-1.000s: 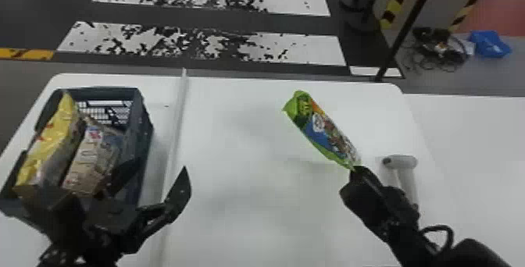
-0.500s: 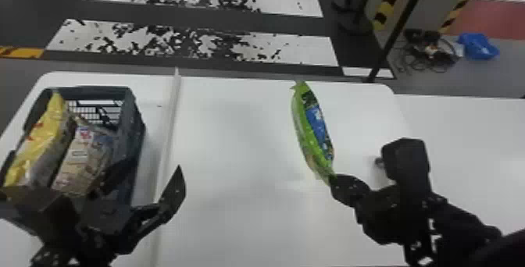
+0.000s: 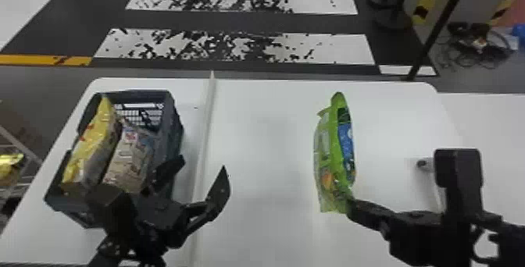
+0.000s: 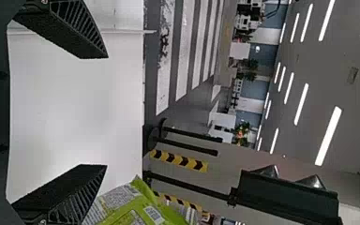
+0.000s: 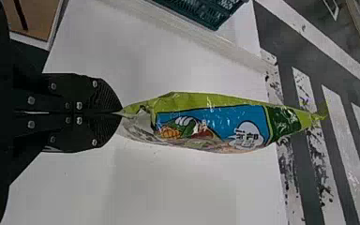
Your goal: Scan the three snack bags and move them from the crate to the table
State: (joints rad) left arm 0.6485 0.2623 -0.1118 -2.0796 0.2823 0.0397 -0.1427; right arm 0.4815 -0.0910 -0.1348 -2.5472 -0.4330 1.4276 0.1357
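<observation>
In the head view my right gripper [image 3: 350, 204] is shut on the lower end of the green snack bag [image 3: 335, 157], which stands upright above the table [image 3: 265, 149]. The right wrist view has the right gripper [image 5: 119, 113] pinching one end of the green bag [image 5: 211, 123]. My left gripper [image 3: 199, 168] stands open beside the crate [image 3: 177, 133], over its near right side. A yellow bag [image 3: 91, 145] and a beige bag [image 3: 131, 161] lean side by side in the crate. In the left wrist view the left gripper [image 4: 104, 112] has nothing between its fingers; the green bag [image 4: 136, 206] is beyond them.
A white scanner [image 3: 426, 164] lies on the table behind the right arm, partly hidden. A raised white strip [image 3: 202, 137] runs front to back between the crate and the green bag. Stanchion posts [image 3: 437, 28] stand on the floor past the table.
The green bag has turned from slanting to upright as the right gripper rotated and moved left relative to the scanner. The left gripper stays open beside the crate; the head view has shifted slightly.
</observation>
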